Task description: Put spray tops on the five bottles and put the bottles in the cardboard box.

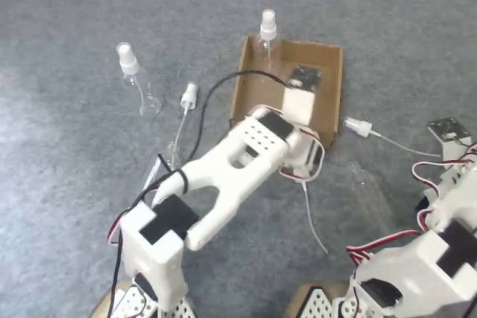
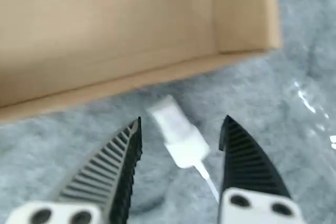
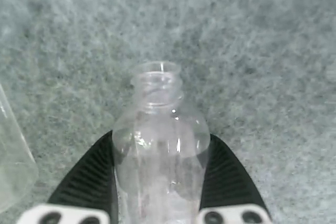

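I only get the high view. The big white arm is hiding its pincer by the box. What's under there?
Observer: The left pincer is open around a loose spray top lying on the carpet.
Operator: Is the top inside the box?
Observer: No, it is outside, just beside the box wall.
Operator: What about the other pincer?
Observer: The right pincer is shut on a clear bottle whose neck has no top on it.
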